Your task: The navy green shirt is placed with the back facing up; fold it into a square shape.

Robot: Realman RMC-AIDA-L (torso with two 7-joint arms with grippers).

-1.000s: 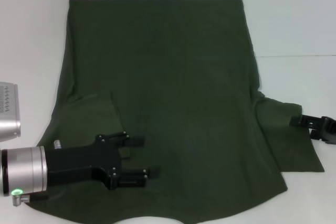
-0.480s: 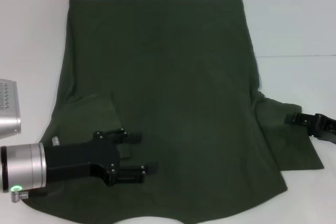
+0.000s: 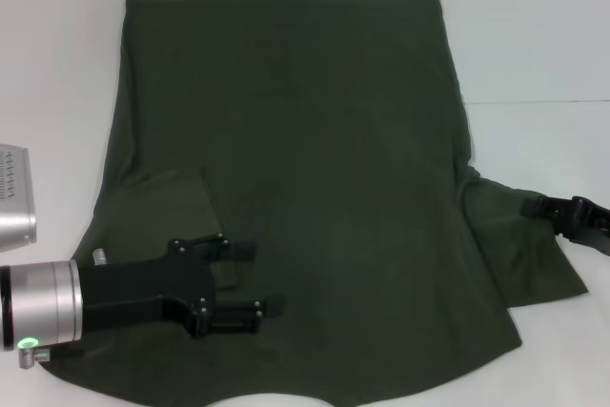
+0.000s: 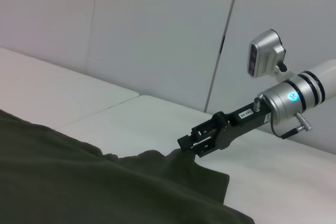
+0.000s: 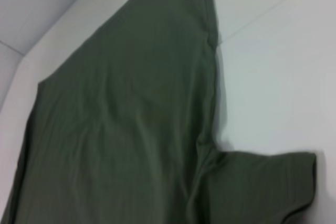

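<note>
White bench (image 3: 534,35) seen from the head view, shirt (image 3: 305,159) spread flat on it, plain back up. Left sleeve is folded in over the body. Left pincer (image 3: 250,278) is held low over that folded sleeve, fingers parted, nothing gripped. Right pincer (image 3: 534,207) sits at the right sleeve edge.

Left wrist view: right pincer (image 4: 190,146) is seen across the bench, at the sleeve edge where the cloth is raised; whether it is clenched cannot be told.

Right wrist view: shirt (image 5: 121,129) flat on bench, right sleeve partly raised at its edge, own fingers not visible.
</note>
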